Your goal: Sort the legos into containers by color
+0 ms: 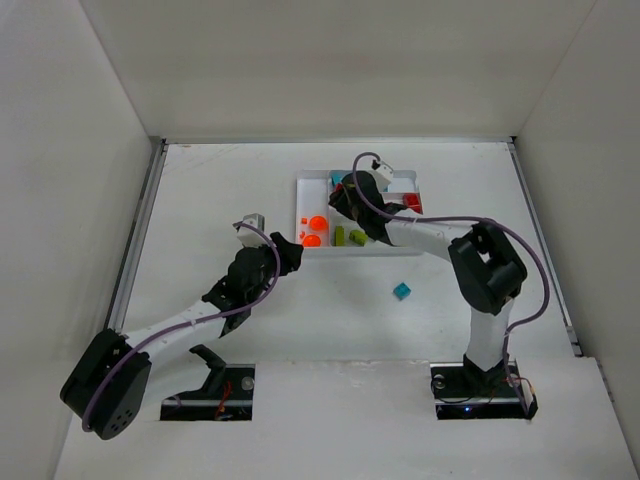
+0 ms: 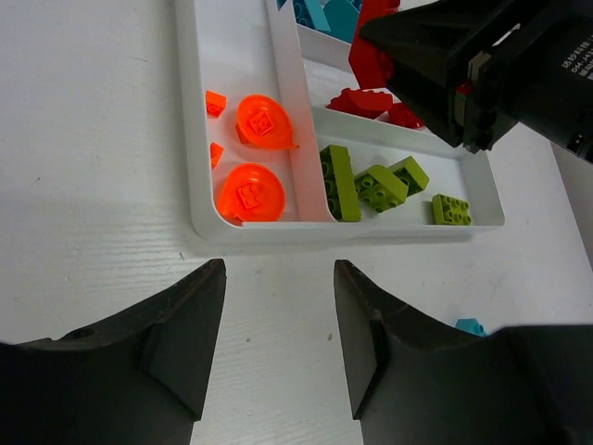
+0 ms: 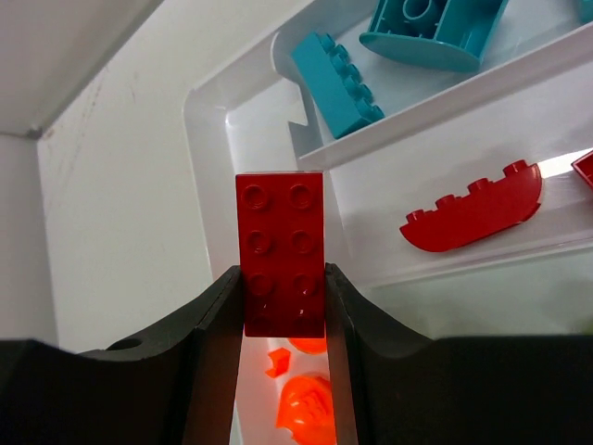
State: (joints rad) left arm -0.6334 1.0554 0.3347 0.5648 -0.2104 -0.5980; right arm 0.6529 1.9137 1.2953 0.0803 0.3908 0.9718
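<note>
One teal brick (image 1: 402,291) loose outside tray (image 1: 299,200), off its near right corner | left wrist: left gripper (image 2: 278,297) apart, empty, just before tray's near wall; orange pieces (image 2: 252,190), green bricks (image 2: 371,185) inside | right wrist: right gripper (image 3: 283,297) clamped on red brick (image 3: 281,250) over tray

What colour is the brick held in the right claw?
Red; the brick shows best in the right wrist view.

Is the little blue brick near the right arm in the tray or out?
Out. The blue brick lies alone on the table, apart from the white tray.
</note>
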